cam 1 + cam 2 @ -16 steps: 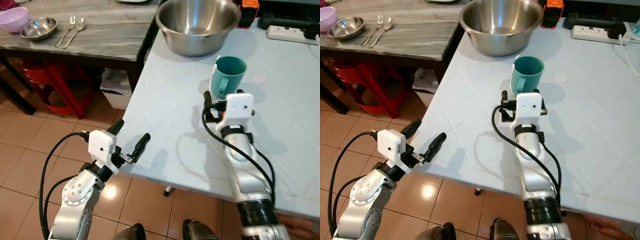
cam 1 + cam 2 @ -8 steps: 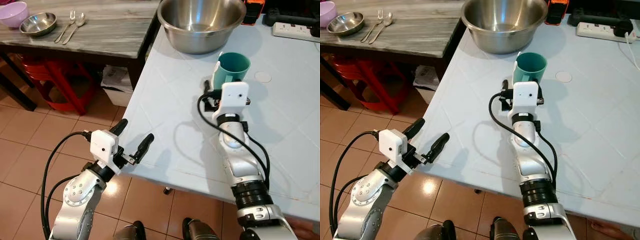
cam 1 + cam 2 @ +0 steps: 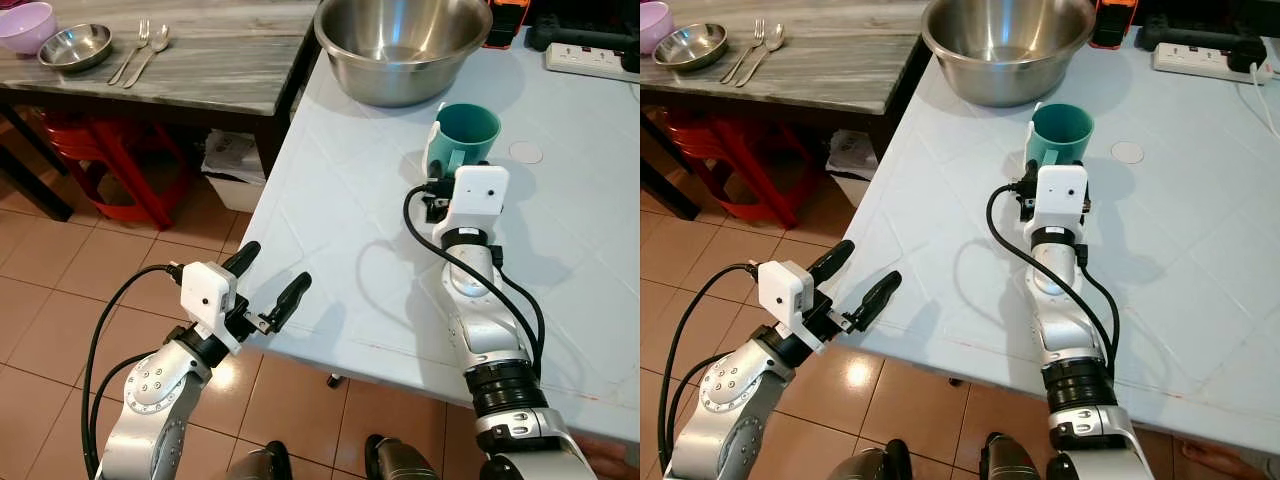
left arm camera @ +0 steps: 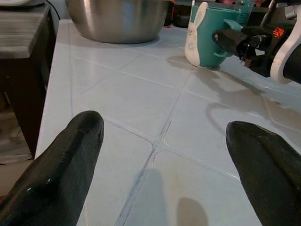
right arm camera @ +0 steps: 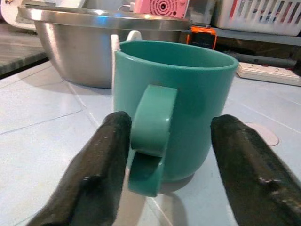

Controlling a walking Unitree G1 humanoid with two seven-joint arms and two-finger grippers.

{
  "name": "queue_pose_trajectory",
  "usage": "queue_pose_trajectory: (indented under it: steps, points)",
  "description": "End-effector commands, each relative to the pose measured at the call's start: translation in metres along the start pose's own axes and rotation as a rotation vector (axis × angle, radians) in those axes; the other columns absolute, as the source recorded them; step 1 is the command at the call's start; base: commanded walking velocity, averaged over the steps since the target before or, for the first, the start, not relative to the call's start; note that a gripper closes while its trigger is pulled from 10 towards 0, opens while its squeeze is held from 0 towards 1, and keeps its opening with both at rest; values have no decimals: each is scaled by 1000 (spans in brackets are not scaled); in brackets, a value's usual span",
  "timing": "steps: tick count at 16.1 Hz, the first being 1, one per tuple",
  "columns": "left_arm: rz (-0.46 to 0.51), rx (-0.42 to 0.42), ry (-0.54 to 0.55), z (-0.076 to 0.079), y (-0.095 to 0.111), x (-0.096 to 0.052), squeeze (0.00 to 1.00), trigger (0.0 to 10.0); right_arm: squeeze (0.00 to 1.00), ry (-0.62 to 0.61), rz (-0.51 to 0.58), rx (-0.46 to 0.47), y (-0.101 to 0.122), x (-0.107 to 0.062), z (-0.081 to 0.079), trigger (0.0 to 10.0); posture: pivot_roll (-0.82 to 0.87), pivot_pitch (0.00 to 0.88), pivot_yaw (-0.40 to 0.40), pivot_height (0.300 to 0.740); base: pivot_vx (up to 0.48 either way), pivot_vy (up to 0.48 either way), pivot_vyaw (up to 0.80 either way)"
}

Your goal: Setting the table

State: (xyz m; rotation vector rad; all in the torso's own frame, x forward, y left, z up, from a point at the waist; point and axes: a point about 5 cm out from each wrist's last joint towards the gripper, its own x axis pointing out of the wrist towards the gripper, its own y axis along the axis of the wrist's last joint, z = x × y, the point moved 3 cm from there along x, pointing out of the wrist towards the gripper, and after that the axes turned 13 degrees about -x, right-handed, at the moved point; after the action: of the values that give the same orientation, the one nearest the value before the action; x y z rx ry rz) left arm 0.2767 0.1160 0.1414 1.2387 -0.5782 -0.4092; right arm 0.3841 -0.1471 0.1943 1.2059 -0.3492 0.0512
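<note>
Teal mug [image 3: 461, 141] stands upright on the pale tiled table [image 3: 340, 240], just in front of a big steel mixing bowl [image 3: 402, 45], with its handle turned toward the robot.

Going from the left: a darker wooden table [image 3: 200, 70] at the far left carries a purple bowl [image 3: 24, 24], a small steel bowl [image 3: 75, 46], and a fork [image 3: 134, 52] and spoon [image 3: 150, 52] lying side by side. Under it stands a red stool [image 3: 110, 175].

The left gripper [image 3: 262, 290] hangs just inside the near edge of the tiled table, a little above its top. Its two fingers [image 4: 61, 174] are spread wide apart, and they hold nothing and touch nothing.

Further right, the right gripper [image 5: 164, 155] is stretched out over the tiled table, right up at the mug. Its fingers [image 5: 101, 169] are open, one on each side of the mug's handle: one finger lies close against the handle, whether touching it or not cannot be told, while the other is apart from it, beside the mug's body. The mug sits on the table, not lifted.

Just right of the mug a small white disc [image 3: 525, 153] lies flat on the tiles. At the far right edge of the table lies a white power strip [image 3: 590, 62].
</note>
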Motion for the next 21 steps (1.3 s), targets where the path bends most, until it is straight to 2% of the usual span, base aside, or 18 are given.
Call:
queue_pose_trajectory:
  steps: [1,21]
  points:
    - [-16,-2,-6,0,-3,-4,0,10000,0,-7,-9,-2,-5,-2,2,0,-89,263,72,740,0,0,0]
    - [3,14,-13,2,4,0,0,10000,0,-5,18,21,0,-6,4,0,-85,251,79,740,0,0,0]
